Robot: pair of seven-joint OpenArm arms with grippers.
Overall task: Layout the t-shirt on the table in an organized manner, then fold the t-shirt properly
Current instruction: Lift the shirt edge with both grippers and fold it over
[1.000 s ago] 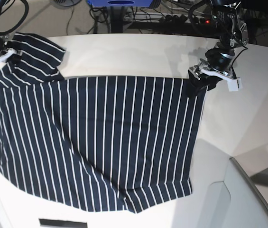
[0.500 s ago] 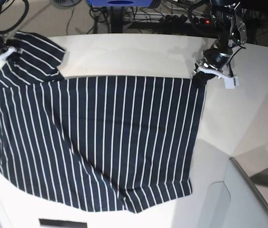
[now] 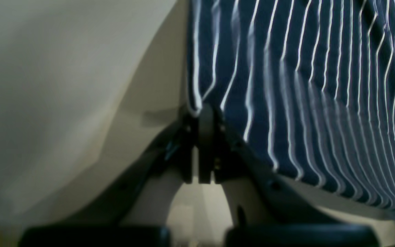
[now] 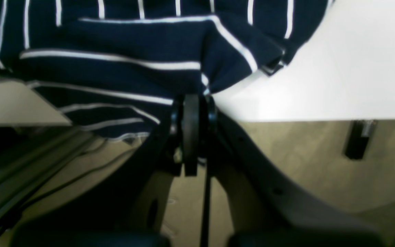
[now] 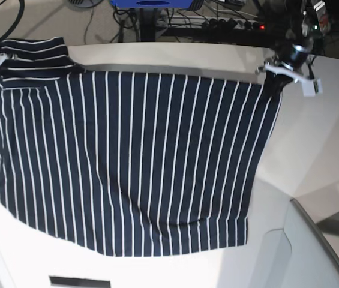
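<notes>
The t-shirt hangs stretched between the left gripper and right gripper, each pinching a top corner

Soft knit t-shirt, smooth table

- You'll find no readable text, label, brand, number or sign in any view.
- The t-shirt carries only plain white stripes, no print.

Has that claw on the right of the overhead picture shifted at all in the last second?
Yes. The left gripper, jaws shut on the t-shirt corner, has moved toward the table's far edge and slightly rightward, pulling the fabric with it.
</notes>
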